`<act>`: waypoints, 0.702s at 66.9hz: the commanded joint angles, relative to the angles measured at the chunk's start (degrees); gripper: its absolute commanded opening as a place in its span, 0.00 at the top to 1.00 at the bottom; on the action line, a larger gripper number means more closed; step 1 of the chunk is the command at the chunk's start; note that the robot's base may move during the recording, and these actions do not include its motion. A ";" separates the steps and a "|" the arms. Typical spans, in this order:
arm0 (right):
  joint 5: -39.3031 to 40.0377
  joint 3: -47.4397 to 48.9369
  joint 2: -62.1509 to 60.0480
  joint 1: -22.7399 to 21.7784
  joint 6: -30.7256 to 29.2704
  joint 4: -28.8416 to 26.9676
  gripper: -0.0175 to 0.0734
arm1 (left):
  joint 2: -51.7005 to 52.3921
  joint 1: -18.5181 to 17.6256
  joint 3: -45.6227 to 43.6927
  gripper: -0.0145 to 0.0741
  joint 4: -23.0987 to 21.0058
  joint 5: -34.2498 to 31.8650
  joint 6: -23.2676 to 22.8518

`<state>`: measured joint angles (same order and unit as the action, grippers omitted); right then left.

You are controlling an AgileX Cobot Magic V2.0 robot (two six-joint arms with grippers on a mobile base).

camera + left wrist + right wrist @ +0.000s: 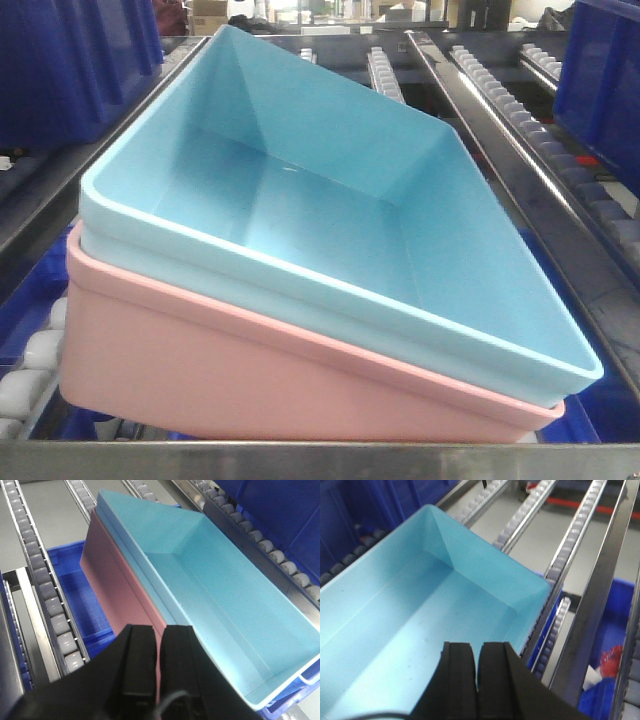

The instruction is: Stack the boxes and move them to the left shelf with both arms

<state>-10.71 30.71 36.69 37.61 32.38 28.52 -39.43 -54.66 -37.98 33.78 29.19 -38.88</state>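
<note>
**Two tubs nested on the rollers, much of the pink one out of sight**

Two smooth plastic tubs sit one inside the other: the light sky-blue tub (330,220) is nested in the salmon-pink tub (250,375), and the pair lies tilted on the steel-framed rack with sloping rails of small white rollers (385,75). From the front I see only the pink tub's near wall and rim; its inside is fully covered by the blue one. A brushed-metal front bar (320,460) crosses the bottom edge and cuts off the base of the stack.

My left gripper (157,645) hangs over the near end of the stack, its two black fingers (137,660) drawn almost together with only a thin slit between them, holding nothing that I can see. My right gripper (477,665) sits above the blue tub's floor, pads just as nearly closed and empty. Both arms behind the fingers are out of frame.

Dark royal-blue bins (82,595) lie below the rails, partly hidden by the tubs. Something red and white (610,662) in the bin at lower right is too blurred to name.
</note>
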 commanded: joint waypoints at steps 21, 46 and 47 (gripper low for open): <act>5.44 0.66 -1.34 0.05 -0.14 1.95 0.75 | 0.17 -0.52 -1.56 0.82 1.70 -3.89 -0.66; 5.44 0.66 -1.34 0.05 -0.14 1.95 0.75 | 0.69 -0.39 -1.56 0.82 -9.12 -3.75 2.76; 5.44 0.66 -1.34 0.05 -0.14 1.95 0.75 | 0.99 -0.39 -1.56 0.82 -12.21 -3.75 5.82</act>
<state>-9.90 29.76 35.53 37.61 32.38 28.94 -39.29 -54.75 -37.88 28.19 28.96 -37.40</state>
